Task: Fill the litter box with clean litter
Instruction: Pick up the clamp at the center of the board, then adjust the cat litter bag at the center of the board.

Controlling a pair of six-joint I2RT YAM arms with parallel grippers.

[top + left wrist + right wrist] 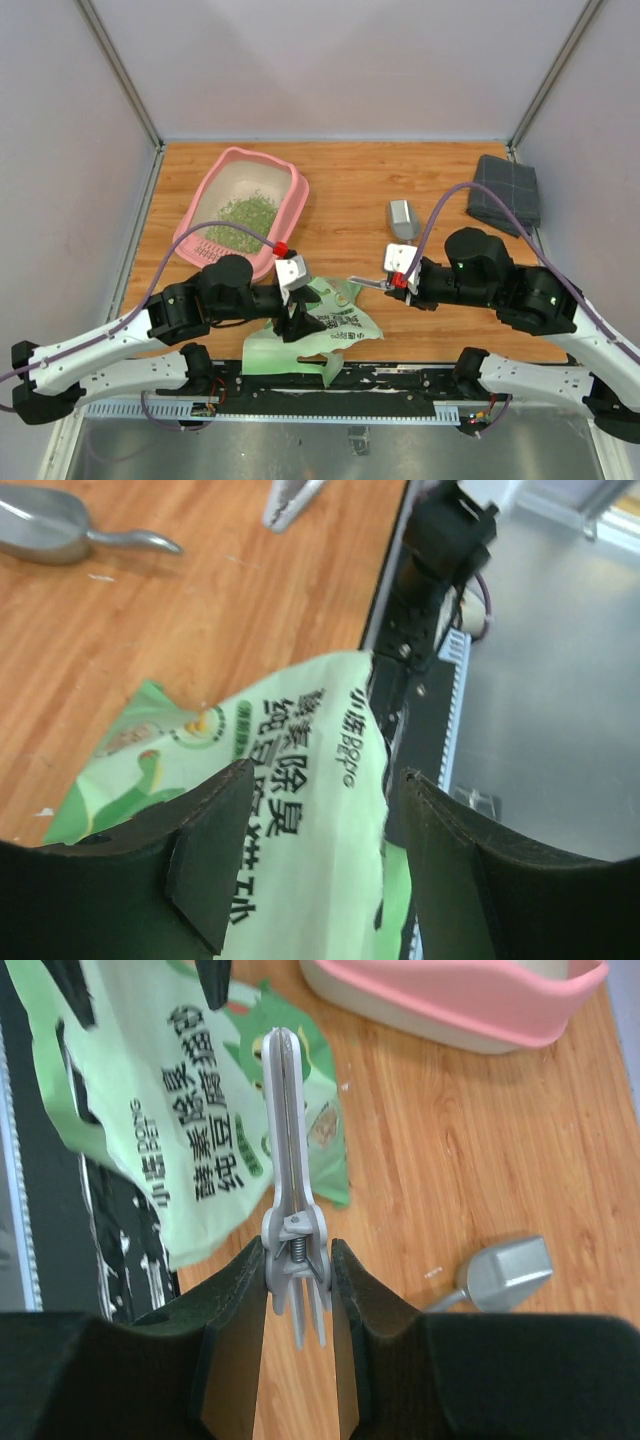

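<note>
The pink litter box point(296, 205) stands at the back left, with a heap of green clean litter point(243, 218) inside. Its rim also shows in the right wrist view point(470, 1005). A light green printed bag point(335, 325) lies at the table's near edge, partly hanging over it. My left gripper point(296, 322) is open above it, and the bag point(300, 740) shows between the spread fingers. My right gripper point(298, 1250) is shut on a grey spring clip point(283, 1110) and holds it just right of the bag point(170, 1130). The clip's tip points toward the bag in the top view point(368, 284).
A grey metal scoop point(403, 218) lies on the wood behind the right gripper; it also shows in the right wrist view point(505, 1272). A grey folded cloth point(506, 190) sits at the back right. The black rail of the arm bases runs under the bag's near end.
</note>
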